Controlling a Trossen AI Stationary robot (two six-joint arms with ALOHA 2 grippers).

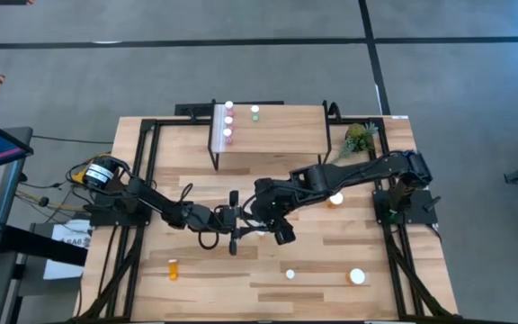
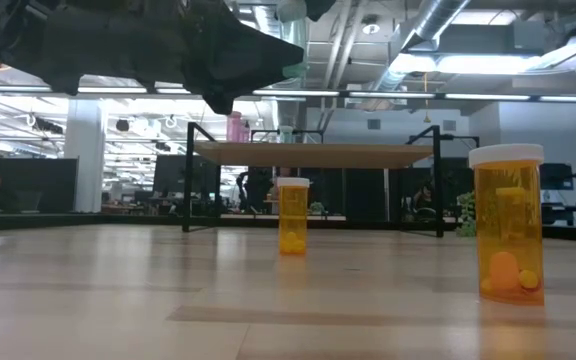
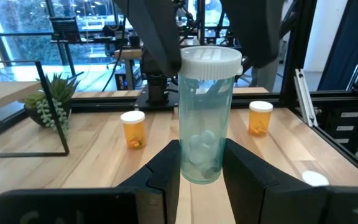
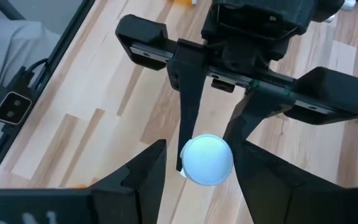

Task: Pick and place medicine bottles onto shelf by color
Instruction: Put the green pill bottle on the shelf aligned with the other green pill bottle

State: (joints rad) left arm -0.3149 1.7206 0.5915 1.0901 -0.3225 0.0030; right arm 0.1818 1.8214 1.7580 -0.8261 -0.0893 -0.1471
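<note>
the left gripper (image 3: 201, 171) clamps a teal-green medicine bottle (image 3: 205, 118) mid-table, held upright above the board; the right gripper (image 4: 194, 165) straddles its white cap, not yet closed. light, rigid, slick plastic: grip the body below the cap.

Small green plant (image 1: 359, 137) near table (image 1: 196, 279) corner

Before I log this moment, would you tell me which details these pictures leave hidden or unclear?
- High view: the teal bottle is covered by both arms where the left end effector meets the right end effector.
- Low view: the shelf is seen edge-on, so the bottles standing on it are partly hidden.
- Right wrist view: only the teal bottle's white cap shows; its body is hidden beneath.
</note>
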